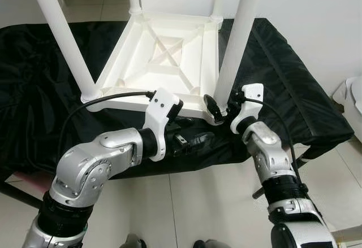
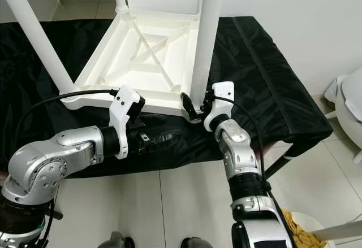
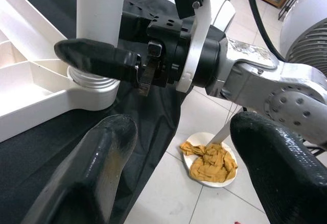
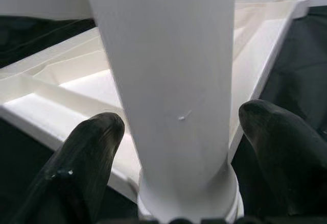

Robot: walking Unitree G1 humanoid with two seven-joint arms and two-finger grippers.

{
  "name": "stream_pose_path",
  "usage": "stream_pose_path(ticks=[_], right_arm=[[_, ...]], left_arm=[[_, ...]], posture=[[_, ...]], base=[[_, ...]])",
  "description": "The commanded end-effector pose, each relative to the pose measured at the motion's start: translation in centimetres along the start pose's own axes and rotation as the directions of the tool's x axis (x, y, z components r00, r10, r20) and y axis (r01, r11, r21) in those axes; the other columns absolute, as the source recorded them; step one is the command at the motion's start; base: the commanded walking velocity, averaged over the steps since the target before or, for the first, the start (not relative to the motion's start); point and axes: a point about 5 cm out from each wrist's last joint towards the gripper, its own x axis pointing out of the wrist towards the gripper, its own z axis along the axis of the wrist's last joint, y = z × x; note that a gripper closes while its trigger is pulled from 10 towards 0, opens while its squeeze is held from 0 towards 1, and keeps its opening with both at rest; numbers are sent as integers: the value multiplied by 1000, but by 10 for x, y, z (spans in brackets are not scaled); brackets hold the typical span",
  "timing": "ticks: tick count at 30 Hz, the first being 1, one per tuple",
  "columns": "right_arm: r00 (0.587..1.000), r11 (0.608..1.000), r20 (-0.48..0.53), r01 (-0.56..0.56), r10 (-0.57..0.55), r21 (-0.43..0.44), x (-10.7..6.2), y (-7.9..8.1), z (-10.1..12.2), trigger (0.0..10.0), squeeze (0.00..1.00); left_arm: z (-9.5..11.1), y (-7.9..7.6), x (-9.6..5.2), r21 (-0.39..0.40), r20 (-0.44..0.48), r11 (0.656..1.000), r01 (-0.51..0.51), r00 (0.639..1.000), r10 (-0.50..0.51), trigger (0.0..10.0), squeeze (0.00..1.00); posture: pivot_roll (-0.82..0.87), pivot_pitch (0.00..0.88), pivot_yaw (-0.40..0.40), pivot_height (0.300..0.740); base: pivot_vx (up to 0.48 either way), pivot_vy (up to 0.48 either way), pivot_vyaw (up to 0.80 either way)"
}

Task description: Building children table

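Four white tubular plastic legs [image 1: 240, 39] rise from one upturned white plastic tabletop [image 1: 164, 56], lying on the black cloth-covered surface [image 1: 294, 84] directly ahead of both grippers. The right gripper [image 1: 222, 110] straddles the nearest leg at its threaded base, fingers apart, not clamped. The left gripper [image 1: 195, 140] hovers just beside it, fingers apart. Judged light, rigid, smooth and likely slippery; best gripped low near the socket.
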Motion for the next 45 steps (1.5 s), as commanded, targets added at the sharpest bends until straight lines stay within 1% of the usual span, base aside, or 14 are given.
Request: stream_pose_path(ticks=[1, 4, 5, 10, 11, 12, 14, 16, 17, 24, 29, 33, 37, 45], right_arm=[[999, 999, -10, -53, 53, -11, 3, -3, -1, 10000, 0], [997, 997, -24, -79, 78, -17, 5, -7, 0, 10000, 0], [995, 996, -43, -88, 87, -29, 8, -12, -1, 10000, 0], [991, 994, -90, -106, 103, -29, 9, -17, -5, 10000, 0], [983, 989, -118, -143, 138, -36, 10, -17, -9, 8941, 0], [983, 989, -118, -143, 138, -36, 10, -17, -9, 8941, 0], [975, 984, -145, -173, 167, -32, 10, -16, -13, 1922, 0], [971, 981, -154, -190, 183, -31, 11, -15, -15, 1882, 0], [967, 978, -160, -207, 200, -30, 11, -13, -16, 0, 0], [955, 965, -155, -260, 252, -33, 13, -7, -19, 0, 0], [955, 965, -154, -262, 254, -30, 12, -9, -20, 0, 0], [967, 981, -176, -192, 183, -36, 8, -15, -25, 0, 0], [978, 991, -160, -136, 133, -12, 7, -13, -29, 0, 0], [990, 996, -114, -73, 80, 58, 7, 5, -35, 0, 0]], left_arm=[[-1, -4, 0, 2, -13, 999, 34, 999, -34, 10000, 0], [0, -3, 0, 3, -11, 1000, 31, 999, -31, 10000, 0], [1, -3, -1, 3, -10, 1000, 27, 1000, -27, 10000, 0], [1, -2, -2, 6, -10, 1000, 22, 1000, -22, 10000, 0], [1, -3, -3, 6, -11, 1000, 18, 1000, -18, 10000, 0], [1, -3, -3, 6, -11, 1000, 18, 1000, -18, 10000, 0], [1, -3, -4, 5, -12, 1000, 17, 1000, -17, 10000, 0], [1, -3, -4, 3, -13, 1000, 16, 1000, -16, 10000, 0], [1, -3, -5, 2, -14, 1000, 16, 1000, -16, 10000, 0], [0, -5, -6, 0, -19, 1000, 18, 1000, -18, 10000, 0], [-1, -5, -7, -3, -22, 1000, 16, 1000, -16, 10000, 0], [-1, -5, -7, -4, -24, 1000, 19, 1000, -19, 10000, 0], [-1, -5, -6, -6, -24, 1000, 21, 999, -22, 10000, 0], [-1, -7, -4, -8, -23, 999, 33, 999, -33, 10000, 0]], posture=[[-35, 90, 29, 740], [-31, 91, 30, 740], [-25, 91, 30, 740], [-15, 92, 30, 740], [-8, 94, 30, 740], [-8, 94, 30, 740], [-1, 97, 28, 740], [3, 98, 28, 740], [5, 99, 27, 740], [14, 100, 26, 740], [12, 99, 24, 740], [4, 101, 22, 740], [-1, 103, 22, 740], [-17, 108, 25, 740]], base=[[0, 0, 0], [0, 0, 0], [0, 0, 0], [0, 0, 0], [0, 0, 0], [0, 0, 0], [0, 0, 0], [0, 0, 0], [0, 0, 0], [0, 0, 0], [0, 0, 0], [0, 0, 0], [0, 0, 0], [0, 0, 0]])
